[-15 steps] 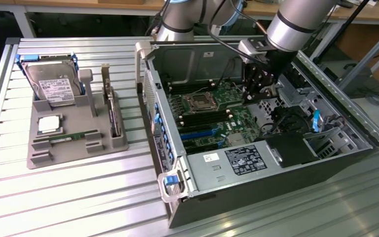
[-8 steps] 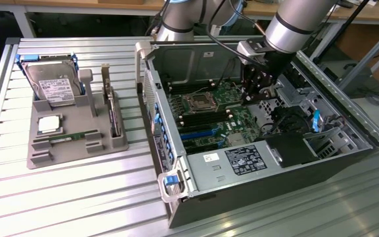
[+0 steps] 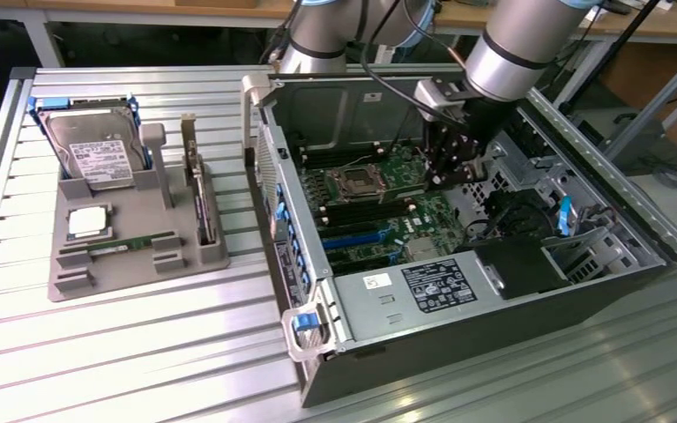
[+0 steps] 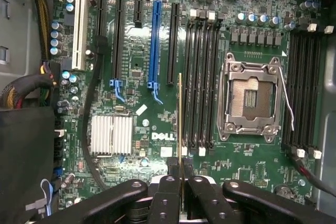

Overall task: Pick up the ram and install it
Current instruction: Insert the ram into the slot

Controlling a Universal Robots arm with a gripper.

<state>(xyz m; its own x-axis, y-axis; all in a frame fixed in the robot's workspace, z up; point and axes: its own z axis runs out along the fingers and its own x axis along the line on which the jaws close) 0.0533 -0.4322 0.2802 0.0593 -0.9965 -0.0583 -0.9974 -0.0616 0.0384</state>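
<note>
- Slatted metal counter [image 3: 138,352] carries your open black computer case [image 3: 621,264], green motherboard [image 4: 142,77] inside.
- Your fingers [image 4: 180,182] are pinched shut on the thin green ram stick [image 4: 180,119], seen edge-on.
- Its long axis runs straight out from the fingers, parallel to the black memory slots [image 4: 202,82] just beside it.

I can read one word — "DELL", white letters printed on the motherboard [image 4: 157,51], just beside the heatsink [image 4: 112,135]. The label [image 3: 435,286] on the power supply [image 3: 433,295] and the hard drive [image 3: 101,150] sticker carry print too small to read.
</note>
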